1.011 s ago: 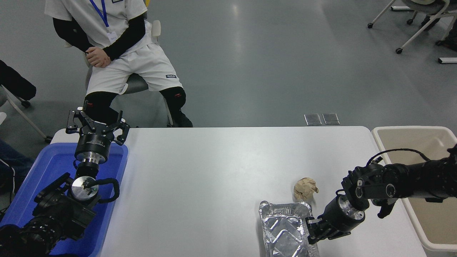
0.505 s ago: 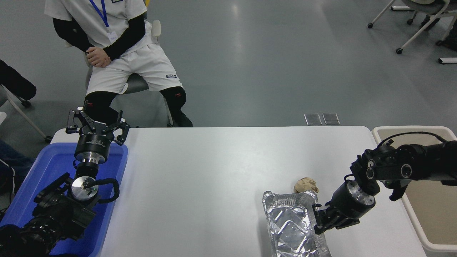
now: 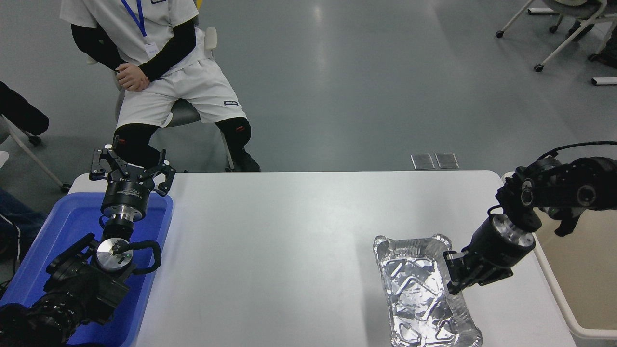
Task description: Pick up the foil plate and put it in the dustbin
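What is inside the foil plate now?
Nothing shows inside the foil plate: only its bare, creased silver floor. The right gripper grips its right rim and covers a small part there. What lies under the plate cannot be seen.

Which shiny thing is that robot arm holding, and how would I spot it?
Look at the white table, near its right front corner beside the beige dustbin. The right gripper pinches the long edge of the foil plate. It is the only crinkled silver tray there.
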`<state>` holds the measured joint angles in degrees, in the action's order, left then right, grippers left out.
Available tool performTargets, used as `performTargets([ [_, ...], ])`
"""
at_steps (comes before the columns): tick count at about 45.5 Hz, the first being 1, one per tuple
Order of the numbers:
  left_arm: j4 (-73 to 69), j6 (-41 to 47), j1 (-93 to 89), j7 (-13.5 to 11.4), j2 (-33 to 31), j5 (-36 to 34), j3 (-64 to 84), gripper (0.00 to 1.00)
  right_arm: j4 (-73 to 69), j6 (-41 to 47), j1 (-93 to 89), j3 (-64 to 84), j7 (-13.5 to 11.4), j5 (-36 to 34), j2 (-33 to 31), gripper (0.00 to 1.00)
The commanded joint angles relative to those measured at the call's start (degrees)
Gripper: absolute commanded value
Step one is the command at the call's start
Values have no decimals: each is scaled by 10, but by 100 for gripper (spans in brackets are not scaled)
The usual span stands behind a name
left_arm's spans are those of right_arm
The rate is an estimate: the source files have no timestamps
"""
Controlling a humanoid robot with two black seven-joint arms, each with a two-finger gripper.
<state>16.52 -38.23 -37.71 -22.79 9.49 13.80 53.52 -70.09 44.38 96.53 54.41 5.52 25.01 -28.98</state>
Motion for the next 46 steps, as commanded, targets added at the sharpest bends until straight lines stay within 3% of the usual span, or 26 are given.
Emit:
performTargets([
  [1, 0, 0, 0, 0, 0, 0, 0, 99, -8, 6, 79, 11, -20, 1, -30, 0],
  [10, 0, 0, 0, -1, 0, 0, 0, 99, -7, 6, 117, 25, -38, 3, -43, 0],
  [46, 0, 0, 0, 0, 0, 0, 0, 99, -7, 6, 280, 90, -38, 2, -44, 0],
])
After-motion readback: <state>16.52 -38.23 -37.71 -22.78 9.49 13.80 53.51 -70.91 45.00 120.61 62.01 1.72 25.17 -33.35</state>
